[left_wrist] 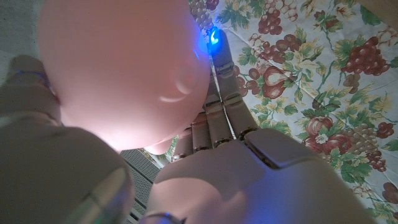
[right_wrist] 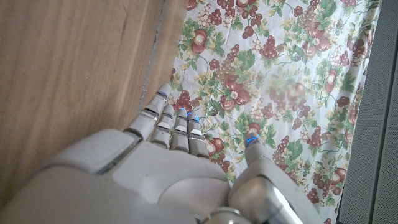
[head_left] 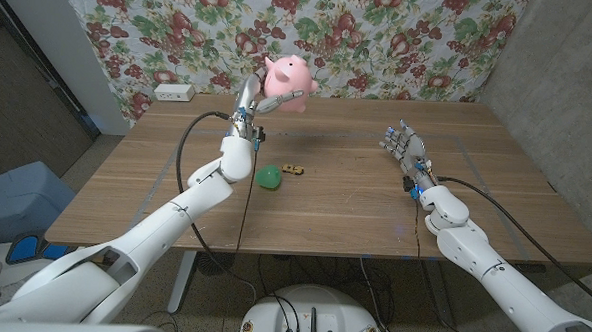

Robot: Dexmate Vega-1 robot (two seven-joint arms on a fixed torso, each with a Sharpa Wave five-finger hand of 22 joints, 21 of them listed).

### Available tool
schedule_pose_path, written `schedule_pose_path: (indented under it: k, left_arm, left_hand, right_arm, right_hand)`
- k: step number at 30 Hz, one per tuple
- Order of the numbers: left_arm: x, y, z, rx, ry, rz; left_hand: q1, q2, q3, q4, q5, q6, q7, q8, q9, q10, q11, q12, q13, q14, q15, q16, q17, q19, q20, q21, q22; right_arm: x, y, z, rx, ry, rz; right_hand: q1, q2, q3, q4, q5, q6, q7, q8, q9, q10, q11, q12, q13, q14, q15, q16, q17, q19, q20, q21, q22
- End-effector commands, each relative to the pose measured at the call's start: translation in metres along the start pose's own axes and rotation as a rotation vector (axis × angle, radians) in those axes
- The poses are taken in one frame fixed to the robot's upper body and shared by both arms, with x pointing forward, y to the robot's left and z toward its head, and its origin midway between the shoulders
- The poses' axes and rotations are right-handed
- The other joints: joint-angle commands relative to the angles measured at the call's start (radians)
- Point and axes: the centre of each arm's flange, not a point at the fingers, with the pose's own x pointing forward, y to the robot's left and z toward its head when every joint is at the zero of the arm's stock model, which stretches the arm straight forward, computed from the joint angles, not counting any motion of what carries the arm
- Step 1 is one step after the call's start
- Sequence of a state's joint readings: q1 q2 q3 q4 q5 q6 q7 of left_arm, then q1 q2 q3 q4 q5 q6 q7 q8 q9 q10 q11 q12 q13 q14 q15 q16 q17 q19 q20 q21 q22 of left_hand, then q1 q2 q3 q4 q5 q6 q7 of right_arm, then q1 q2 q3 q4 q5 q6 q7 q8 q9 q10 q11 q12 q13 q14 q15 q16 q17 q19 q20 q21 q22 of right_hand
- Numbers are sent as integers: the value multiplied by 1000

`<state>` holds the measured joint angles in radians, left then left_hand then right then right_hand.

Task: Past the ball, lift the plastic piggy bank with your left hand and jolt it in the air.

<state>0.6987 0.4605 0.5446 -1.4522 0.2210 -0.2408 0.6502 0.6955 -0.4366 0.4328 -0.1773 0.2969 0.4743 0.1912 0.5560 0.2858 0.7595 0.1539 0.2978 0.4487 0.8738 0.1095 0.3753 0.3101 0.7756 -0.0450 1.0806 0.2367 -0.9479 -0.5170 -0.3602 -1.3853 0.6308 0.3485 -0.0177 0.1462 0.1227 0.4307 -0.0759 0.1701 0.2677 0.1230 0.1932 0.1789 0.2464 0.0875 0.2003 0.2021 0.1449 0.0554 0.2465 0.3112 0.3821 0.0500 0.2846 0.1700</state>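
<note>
We see the smooth, rounded pink piggy bank point(head_left: 288, 82) gripped aloft by the left hand point(head_left: 251, 106), past the green ball point(head_left: 268, 177), while the right hand point(head_left: 401, 147) hovers empty, fingers apart.

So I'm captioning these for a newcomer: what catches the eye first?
The pink piggy bank, held in the air by the left hand above the table's far side, against the fruit-patterned cloth. Next, the green ball on the wooden table beside a small toy.

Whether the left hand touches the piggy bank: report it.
Touching. The left wrist view shows the left hand pressed against the piggy bank, fingers along its side; the head view shows it held above the table.
</note>
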Motion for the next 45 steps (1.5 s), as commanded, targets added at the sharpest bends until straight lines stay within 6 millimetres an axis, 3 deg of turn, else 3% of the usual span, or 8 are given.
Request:
schedule_pose_path:
  k: [1, 10, 35, 45]
  left_arm:
    - [1, -1, 0, -8, -3, 19]
    - [4, -5, -1, 16, 22, -37]
    - [18, -25, -4, 217, 115, -396]
    - [22, -25, -5, 234, 117, -430]
  left_hand:
    - [572, 497, 35, 2, 5, 380, -203, 3, 1, 333, -324, -2, 4, 325, -349, 7, 5, -42, -135, 8, -1]
    - [571, 497, 36, 1, 5, 381, -208, 4, 1, 335, -325, -5, 7, 326, -350, 6, 6, -45, -134, 17, -7]
    - [567, 494, 39, 1, 8, 377, -210, 3, 4, 337, -328, -14, 13, 329, -350, 4, 10, -56, -133, 39, -21]
    - [566, 492, 41, 1, 9, 375, -211, 1, 4, 335, -328, -18, 16, 325, -350, 0, 9, -63, -133, 46, -26]
  right_arm:
    - [3, -3, 0, 1, 1, 1]
    - [1, -4, -1, -1, 3, -3]
    - [-1, -5, -2, 8, 16, -15]
    - [0, -5, -3, 3, 22, -12]
  right_hand:
    - [-1, 26, 3, -5, 7, 10, -4, 1, 6, 6, 5, 3, 2, 9, 1, 1, -1, 9, 2, -4, 4]
    - [-1, 26, 3, -5, 7, 10, -4, 0, 6, 5, 5, 3, 2, 10, 1, 1, -1, 11, 2, -6, 4]
    - [-1, 26, 4, -5, 7, 10, -6, 0, 6, 7, 5, 4, 2, 9, 2, 0, -1, 12, 3, -14, 4]
    - [-1, 28, 4, -5, 7, 11, -8, 1, 6, 7, 5, 4, 2, 10, 3, 0, -1, 13, 4, -17, 4]
